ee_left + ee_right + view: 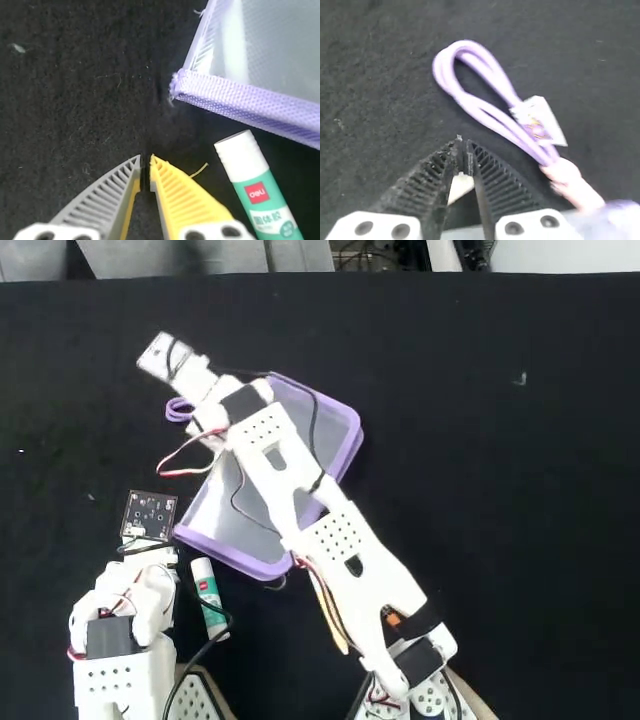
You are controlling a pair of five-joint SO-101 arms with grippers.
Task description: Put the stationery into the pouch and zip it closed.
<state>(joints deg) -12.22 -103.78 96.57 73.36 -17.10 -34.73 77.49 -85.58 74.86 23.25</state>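
The limp mesh pouch [220,525], centre-left in the high view, looks best pulled by its purple cord loop [485,117]. The light, slick glue stick [255,195] lies just below it. The left gripper [145,160] and right gripper [462,142] are both pinched together.

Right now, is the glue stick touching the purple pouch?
Apart. The left wrist view shows a thin strip of black table between the glue stick's white cap and the pouch's purple edge.
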